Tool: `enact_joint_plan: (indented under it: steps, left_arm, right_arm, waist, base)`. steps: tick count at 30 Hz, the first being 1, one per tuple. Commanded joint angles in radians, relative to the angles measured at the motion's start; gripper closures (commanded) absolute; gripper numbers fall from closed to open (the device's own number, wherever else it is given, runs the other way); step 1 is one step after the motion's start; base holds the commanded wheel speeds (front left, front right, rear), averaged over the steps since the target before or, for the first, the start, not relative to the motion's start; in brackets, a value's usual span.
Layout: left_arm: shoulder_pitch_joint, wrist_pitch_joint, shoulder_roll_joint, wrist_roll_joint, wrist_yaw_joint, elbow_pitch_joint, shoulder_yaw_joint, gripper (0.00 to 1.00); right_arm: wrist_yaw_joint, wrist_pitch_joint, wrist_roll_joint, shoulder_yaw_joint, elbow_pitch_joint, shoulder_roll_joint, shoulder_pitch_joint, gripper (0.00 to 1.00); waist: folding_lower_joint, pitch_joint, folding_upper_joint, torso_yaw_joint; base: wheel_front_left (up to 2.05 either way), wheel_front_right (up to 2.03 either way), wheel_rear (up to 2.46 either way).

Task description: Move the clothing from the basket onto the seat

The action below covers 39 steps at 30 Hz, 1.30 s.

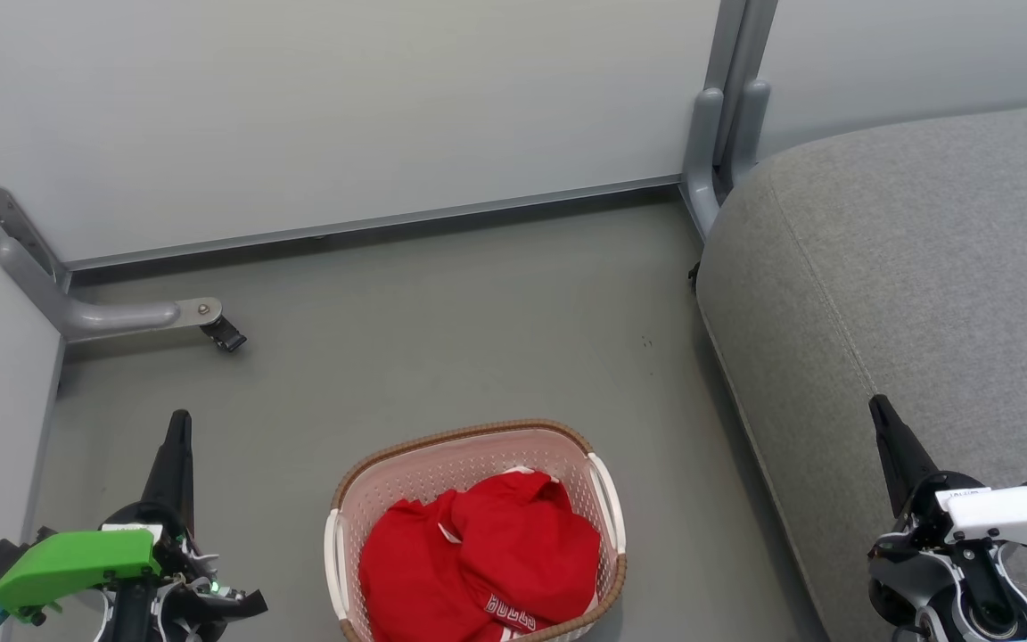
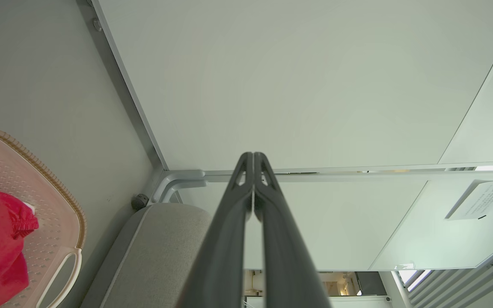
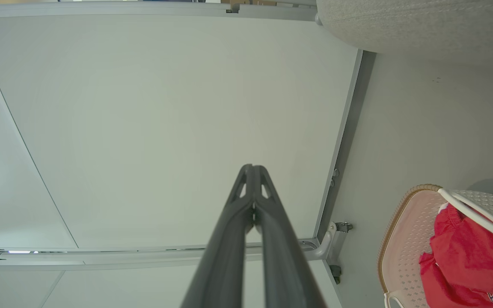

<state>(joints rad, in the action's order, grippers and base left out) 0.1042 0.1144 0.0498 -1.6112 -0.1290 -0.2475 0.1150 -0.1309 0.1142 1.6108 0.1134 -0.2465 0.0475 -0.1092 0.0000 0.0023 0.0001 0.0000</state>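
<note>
- Pale grey partition panels [image 1: 344, 116] close off the far side and the robot's left, joined by grey metal posts.
- The grey floor [image 1: 442, 312] runs from the panels down to the robot.
- The seat [image 1: 924, 267], a grey woven cushion with a stitched seam, is on the robot's right. Its rounded corner sits just beside a partition post, and the frame cuts off its right and lower parts.
- The basket [image 1: 469, 431] stands on the floor between the two arms. A strip of bare floor separates it from the seat, and the bottom edge of the head view cuts off its near end.
- The clothing [image 1: 496, 553] lies bunched inside the basket, red with white trim, reaching about to the rim.
- The left gripper [image 1: 178, 423], under a green wrist cover [image 1: 77, 557], hangs over the floor to the left of the basket. Its jaws are pressed together on nothing.
- The right gripper [image 1: 879, 408], under a white wrist cover [image 1: 1004, 513], shows against the seat's front edge. Its jaws are likewise closed and empty.
- A grey partition foot [image 1: 121, 314] with a black caster [image 1: 226, 336] rests on the floor at far left.
- A paper notice [image 2: 477, 199] hangs on a panel, its print too small to read.
- The white lettering [image 1: 509, 615] on the clothing is partly folded under. It possibly begins "HOU".
</note>
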Motion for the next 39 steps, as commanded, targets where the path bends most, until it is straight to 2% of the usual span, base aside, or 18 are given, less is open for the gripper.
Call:
enact_joint_plan:
  steps: [1, 39]
  left_arm:
    - [0.013, 0.003, 0.001, -0.003, -0.005, 0.003, 0.002, 1.00]
    - [0.013, 0.003, 0.001, -0.003, -0.005, 0.003, 0.002, 1.00]
  right_arm:
    - [0.000, 0.003, 0.004, 0.002, -0.001, 0.006, -0.004, 1.00]
    - [0.000, 0.003, 0.004, 0.002, -0.001, 0.006, -0.004, 1.00]
  waist:
    - [0.0000, 0.000, -0.0001, 0.000]
    - [0.0000, 0.000, -0.0001, 0.000]
  base:
    - [0.00, 0.00, 0.00]
    - [0.00, 0.00, 0.00]
